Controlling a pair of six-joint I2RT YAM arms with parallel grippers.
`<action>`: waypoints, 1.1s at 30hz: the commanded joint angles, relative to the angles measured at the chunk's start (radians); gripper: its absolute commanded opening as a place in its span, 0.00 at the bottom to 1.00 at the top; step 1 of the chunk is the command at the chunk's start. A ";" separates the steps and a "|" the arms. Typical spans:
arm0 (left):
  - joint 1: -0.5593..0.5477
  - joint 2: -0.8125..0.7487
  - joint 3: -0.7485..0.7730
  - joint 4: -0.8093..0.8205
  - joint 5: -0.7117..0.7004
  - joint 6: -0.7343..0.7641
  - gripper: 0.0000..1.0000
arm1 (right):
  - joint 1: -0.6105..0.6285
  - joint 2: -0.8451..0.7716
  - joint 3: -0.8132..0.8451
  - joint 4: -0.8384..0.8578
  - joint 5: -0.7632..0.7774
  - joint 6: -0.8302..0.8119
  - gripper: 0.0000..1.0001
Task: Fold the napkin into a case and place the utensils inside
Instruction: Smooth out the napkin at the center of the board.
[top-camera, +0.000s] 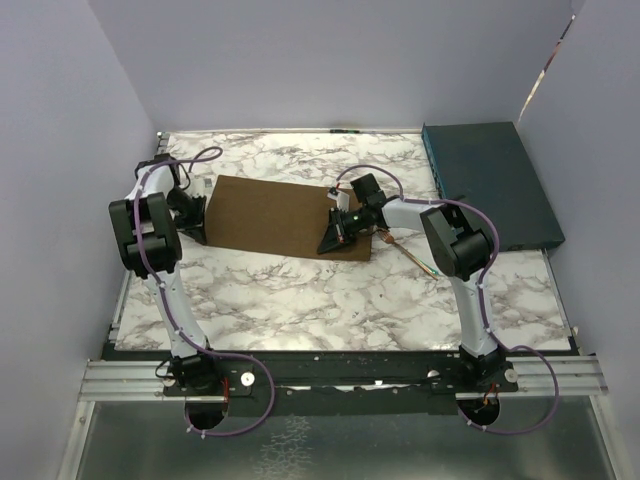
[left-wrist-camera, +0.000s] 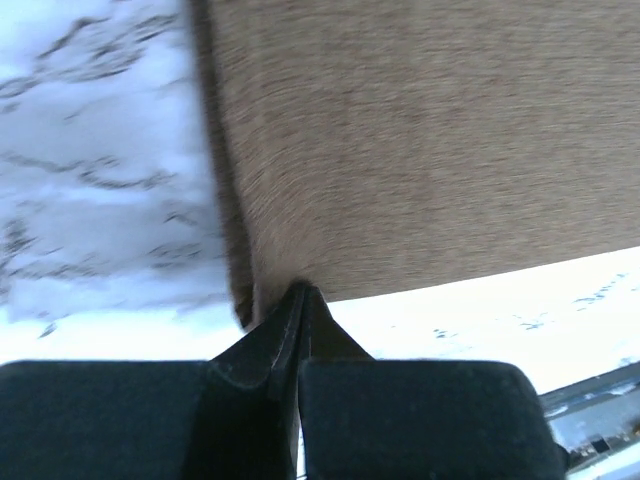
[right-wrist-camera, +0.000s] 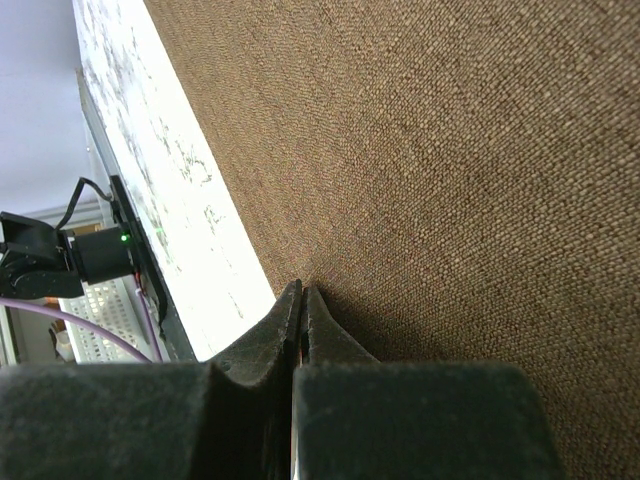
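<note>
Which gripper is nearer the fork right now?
Right. The right gripper is shut on the right end of the napkin, just left of the fork. The left gripper is shut on the napkin's opposite end, the whole cloth away from the fork.

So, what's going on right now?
Left gripper shut on napkin edge; right gripper likewise. Fork lies right of napkin. Box at right, not blocking.

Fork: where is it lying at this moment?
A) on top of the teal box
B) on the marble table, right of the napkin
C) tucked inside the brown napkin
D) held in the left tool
B: the fork lies bare on the marble table, beside the napkin's right end.
</note>
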 joint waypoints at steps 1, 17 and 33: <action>0.031 -0.071 0.023 0.019 -0.148 0.056 0.00 | -0.009 0.036 -0.052 -0.116 0.149 -0.065 0.01; -0.091 -0.231 0.018 0.002 -0.121 0.056 0.00 | -0.009 0.038 -0.022 -0.131 0.133 -0.066 0.01; -0.300 -0.175 -0.243 0.311 -0.356 -0.023 0.00 | -0.009 0.030 0.019 -0.153 0.117 -0.063 0.01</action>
